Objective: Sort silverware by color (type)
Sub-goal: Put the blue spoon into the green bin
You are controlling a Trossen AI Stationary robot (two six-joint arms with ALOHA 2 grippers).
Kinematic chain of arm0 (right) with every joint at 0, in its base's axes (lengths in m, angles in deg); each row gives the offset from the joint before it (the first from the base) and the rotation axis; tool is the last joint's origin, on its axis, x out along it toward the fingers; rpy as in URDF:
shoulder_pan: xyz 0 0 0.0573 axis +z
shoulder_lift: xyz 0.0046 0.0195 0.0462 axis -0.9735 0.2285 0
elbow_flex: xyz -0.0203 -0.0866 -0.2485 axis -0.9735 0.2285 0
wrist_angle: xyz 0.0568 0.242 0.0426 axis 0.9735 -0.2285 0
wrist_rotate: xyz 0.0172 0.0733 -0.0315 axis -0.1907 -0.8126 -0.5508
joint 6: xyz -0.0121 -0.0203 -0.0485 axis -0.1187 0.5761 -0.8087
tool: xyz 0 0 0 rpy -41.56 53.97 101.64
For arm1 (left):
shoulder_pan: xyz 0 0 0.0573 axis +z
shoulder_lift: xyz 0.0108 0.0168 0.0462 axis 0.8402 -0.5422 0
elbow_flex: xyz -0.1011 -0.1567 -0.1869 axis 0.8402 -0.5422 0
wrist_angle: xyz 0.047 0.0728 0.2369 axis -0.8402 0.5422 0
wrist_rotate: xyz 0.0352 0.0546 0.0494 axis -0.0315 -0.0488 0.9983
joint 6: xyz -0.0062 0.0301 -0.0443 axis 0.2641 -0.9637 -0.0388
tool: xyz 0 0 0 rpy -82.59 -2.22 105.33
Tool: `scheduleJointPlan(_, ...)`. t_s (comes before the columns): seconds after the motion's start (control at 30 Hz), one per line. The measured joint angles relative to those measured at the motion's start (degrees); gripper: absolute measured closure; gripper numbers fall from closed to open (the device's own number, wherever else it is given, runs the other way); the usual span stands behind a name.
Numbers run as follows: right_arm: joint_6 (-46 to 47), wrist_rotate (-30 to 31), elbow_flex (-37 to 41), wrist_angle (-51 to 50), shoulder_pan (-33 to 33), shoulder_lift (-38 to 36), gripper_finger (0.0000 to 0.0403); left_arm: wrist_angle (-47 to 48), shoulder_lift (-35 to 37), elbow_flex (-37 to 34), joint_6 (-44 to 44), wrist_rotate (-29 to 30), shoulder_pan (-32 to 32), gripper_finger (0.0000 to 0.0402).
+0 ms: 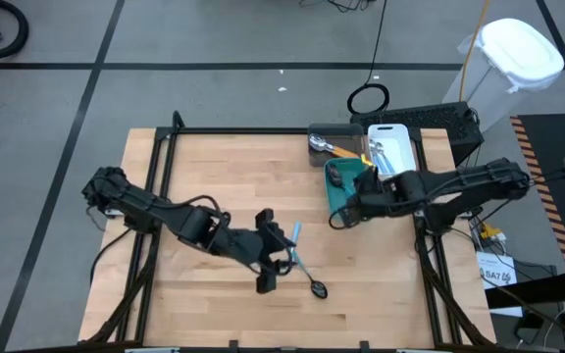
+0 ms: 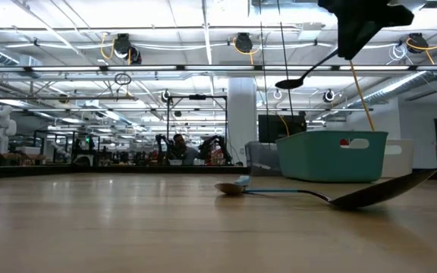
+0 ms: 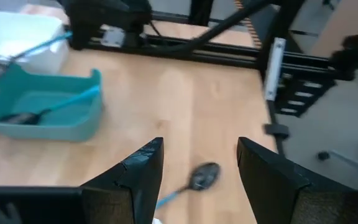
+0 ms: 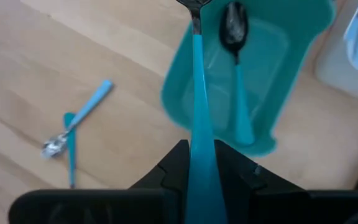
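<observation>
Right gripper (image 4: 197, 163) clamps a blue-handled spoon (image 4: 197, 93) above the teal bin (image 1: 346, 192); left gripper (image 3: 197, 168), jaws half open, hovers over a spoon (image 3: 201, 177) well apart from that bin.

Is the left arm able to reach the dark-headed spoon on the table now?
Probably yes: the left end effector hovers open directly above the spoon, and nothing lies between them.

From overhead you look straight down on the whole bench (image 1: 214, 176). The low camera sits at bench height, facing level into the room. Each wrist camera looks past its own claw, well above the wood. The teal bin (image 2: 331, 155) shows in all four views.
</observation>
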Motion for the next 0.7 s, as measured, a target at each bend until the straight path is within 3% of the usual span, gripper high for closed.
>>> scheduleJointPlan(0.2, -9.3, -1.4, 0.0, -1.5, -6.6, 0.4, 0.0350, 4.1, 0.0, 0.0, 6.0, 3.7, 2.6, 0.0199)
scheduleJointPlan(0.37, -17.0, -4.3, 0.0, -2.7, -11.9, 1.4, 0.0350, 9.3, 0.0, 0.0, 7.0, 3.6, 5.8, 0.0199)
scheduleJointPlan(0.7, -29.3, -7.4, 0.0, -4.2, -19.4, 6.1, 0.0350, 10.4, 0.5, 0.0, 5.3, 0.8, 10.7, 0.0199)
